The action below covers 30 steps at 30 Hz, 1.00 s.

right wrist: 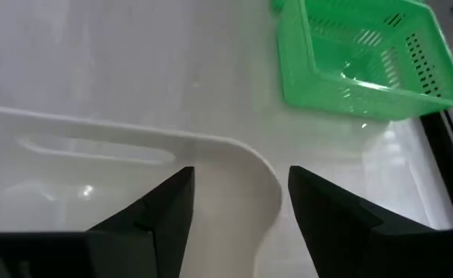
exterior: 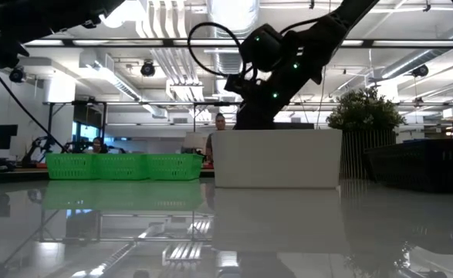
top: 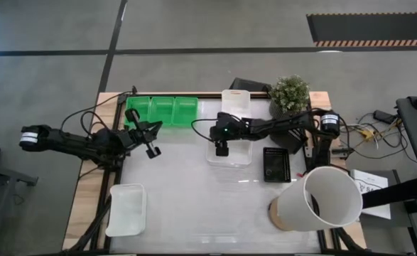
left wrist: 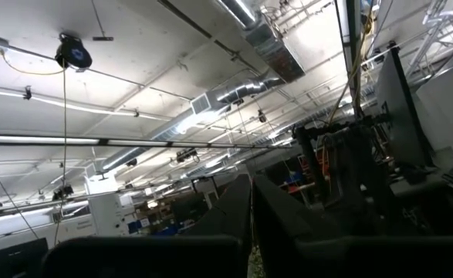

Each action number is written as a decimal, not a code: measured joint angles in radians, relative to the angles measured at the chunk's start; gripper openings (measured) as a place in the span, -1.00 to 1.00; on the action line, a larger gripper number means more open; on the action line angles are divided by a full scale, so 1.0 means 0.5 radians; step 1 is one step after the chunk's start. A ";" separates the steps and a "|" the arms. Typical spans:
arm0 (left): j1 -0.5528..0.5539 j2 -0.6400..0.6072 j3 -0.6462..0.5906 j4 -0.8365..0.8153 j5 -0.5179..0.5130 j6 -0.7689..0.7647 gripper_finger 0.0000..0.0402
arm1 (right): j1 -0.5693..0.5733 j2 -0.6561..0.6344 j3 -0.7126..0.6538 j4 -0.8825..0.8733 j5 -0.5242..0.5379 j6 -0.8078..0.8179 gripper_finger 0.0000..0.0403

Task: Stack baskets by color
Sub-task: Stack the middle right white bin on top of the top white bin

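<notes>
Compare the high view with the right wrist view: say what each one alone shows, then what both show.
Only the high view: the left gripper shut near the row of green baskets, the black basket, the white basket at the front left, the potted plant.
Only the right wrist view: the slot handle in the white basket's wall.
Both: the open right gripper over the middle white basket, and a green basket.

No readable text, label or number anywhere.

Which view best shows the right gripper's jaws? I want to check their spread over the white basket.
The right wrist view: the right gripper stands open, fingers straddling the white basket rim. The high view shows it small from above over that basket. The low view hides it behind the basket wall. The left wrist view misses it.
</notes>
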 joint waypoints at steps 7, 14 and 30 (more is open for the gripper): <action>0.000 0.002 -0.001 -0.001 0.000 0.000 -1.00 | -0.001 -0.019 0.068 -0.123 -0.002 -0.016 -0.29; 0.000 0.005 -0.002 -0.001 0.000 0.000 -1.00 | -0.001 -0.019 0.068 -0.157 -0.004 -0.013 -0.66; 0.000 0.006 -0.002 -0.001 -0.001 0.000 -1.00 | 0.006 -0.069 0.090 -0.175 -0.008 0.092 -0.96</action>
